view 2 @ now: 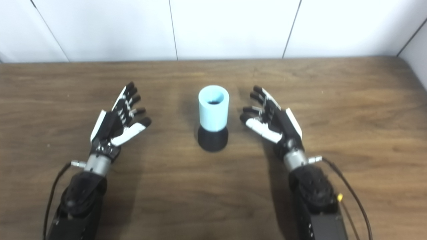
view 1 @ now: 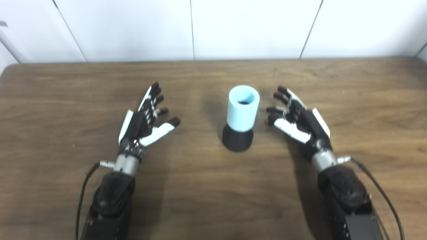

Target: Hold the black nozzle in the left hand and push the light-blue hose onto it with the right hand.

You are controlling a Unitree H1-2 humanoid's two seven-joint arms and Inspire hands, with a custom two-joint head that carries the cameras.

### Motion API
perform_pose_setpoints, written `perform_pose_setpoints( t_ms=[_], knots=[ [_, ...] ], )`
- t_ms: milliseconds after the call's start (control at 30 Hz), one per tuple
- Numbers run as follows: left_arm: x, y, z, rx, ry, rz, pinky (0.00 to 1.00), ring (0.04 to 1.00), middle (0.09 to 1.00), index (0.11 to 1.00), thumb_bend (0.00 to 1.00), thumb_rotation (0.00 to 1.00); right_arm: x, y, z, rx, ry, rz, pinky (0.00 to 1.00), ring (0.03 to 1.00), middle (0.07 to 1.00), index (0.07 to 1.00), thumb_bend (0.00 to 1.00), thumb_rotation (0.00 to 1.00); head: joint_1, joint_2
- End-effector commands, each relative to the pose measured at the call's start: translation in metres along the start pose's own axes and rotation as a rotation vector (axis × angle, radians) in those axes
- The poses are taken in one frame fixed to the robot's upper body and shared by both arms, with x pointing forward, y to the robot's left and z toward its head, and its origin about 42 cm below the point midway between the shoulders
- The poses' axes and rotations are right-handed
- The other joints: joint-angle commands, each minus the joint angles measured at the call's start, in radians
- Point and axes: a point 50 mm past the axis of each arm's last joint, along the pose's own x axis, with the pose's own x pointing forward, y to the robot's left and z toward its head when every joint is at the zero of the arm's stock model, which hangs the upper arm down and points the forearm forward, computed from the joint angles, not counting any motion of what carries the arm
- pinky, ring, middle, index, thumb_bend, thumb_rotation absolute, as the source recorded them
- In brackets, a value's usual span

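Both hands spread, empty; light-blue hose [view 1: 243, 108] seated upright on black nozzle [view 1: 237, 140]

**Layout of the work surface**

We find the hose [view 1: 243, 108] standing upright at the middle of the table [view 1: 213, 200], seated on top of the nozzle [view 1: 237, 139], which rests directly on the table. Our left hand [view 1: 144, 118] lies to the left of this stack, well apart from it. Our right hand [view 1: 298, 118] lies to the right, nearer to it but not touching. Both hands sit level with the stack. The wall [view 1: 233, 26] stands behind the table's far edge.
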Motion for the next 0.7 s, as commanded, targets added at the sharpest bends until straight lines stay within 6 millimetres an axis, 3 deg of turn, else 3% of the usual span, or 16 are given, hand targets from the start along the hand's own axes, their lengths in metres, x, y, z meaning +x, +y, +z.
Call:
perform_pose_setpoints(
  t_ms=[0, 333, 667],
  knots=[
    [0.010, -0.003, 0.011, -0.044, -0.053, -0.012, 0.68, 0.848, 0.914, 0.985, 0.84, 0.42, 0.007, -0.001, 0.016, 0.009, -0.133, -0.020, 0.50, 0.710, 0.828, 0.819, 0.61, 0.38, -0.002, -0.005],
    [0.000, 0.001, 0.001, -0.104, -0.024, -0.002, 0.67, 0.830, 0.873, 0.884, 0.81, 0.37, -0.001, 0.002, 0.008, -0.049, -0.224, -0.066, 0.46, 0.628, 0.749, 0.771, 0.54, 0.35, -0.037, -0.060],
    [-0.004, 0.006, -0.005, -0.068, -0.018, -0.045, 0.72, 0.859, 0.873, 0.848, 0.79, 0.34, -0.011, 0.009, -0.002, -0.008, -0.243, -0.129, 0.48, 0.611, 0.753, 0.773, 0.58, 0.36, -0.083, -0.091]
  ],
)
